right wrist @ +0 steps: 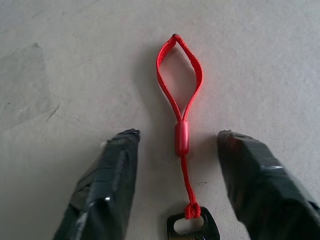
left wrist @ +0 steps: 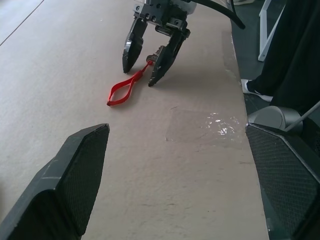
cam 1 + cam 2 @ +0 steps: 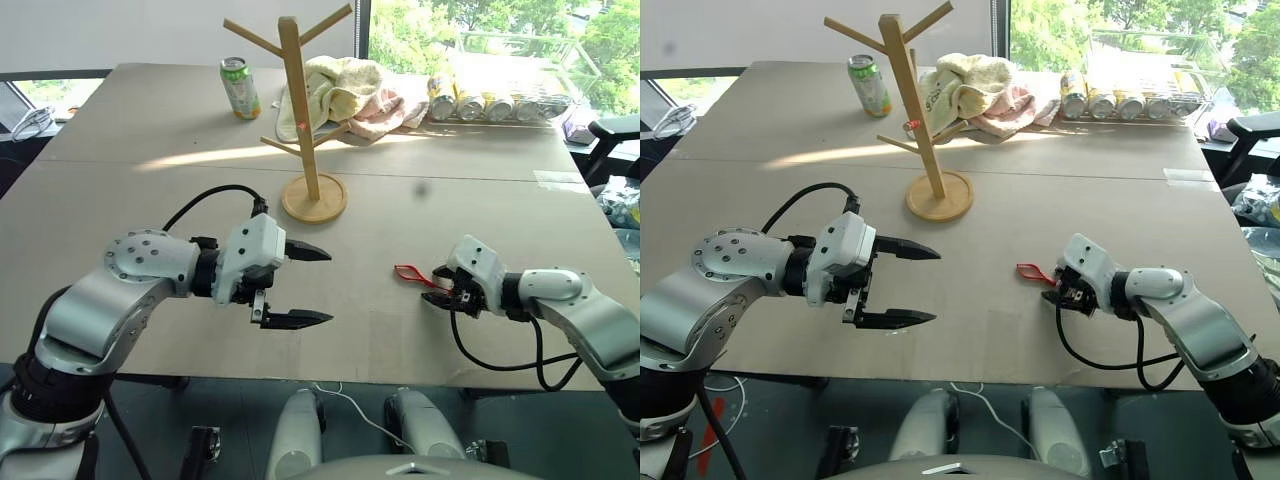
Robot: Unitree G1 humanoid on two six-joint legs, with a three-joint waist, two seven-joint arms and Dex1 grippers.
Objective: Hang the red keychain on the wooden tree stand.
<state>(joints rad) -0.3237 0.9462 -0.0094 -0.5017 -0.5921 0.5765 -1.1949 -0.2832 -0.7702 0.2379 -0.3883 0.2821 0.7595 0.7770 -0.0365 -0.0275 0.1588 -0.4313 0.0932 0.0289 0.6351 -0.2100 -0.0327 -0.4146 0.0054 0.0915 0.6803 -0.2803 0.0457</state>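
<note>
right arm: we see it reaching low over the table, gripper angled down, tips at the surface
right claw: partly open, fingers either side of the keychain, not gripping it
left arm: held above the table, gripper pointing right, jaws wide, empty
keychain: flat on the table, loop pointing away from the right claw, key end between its fingers
stand: upright mid-table, well apart from the keychain
table: can, towels behind the stand
room: windows behind, greenery outside
</note>
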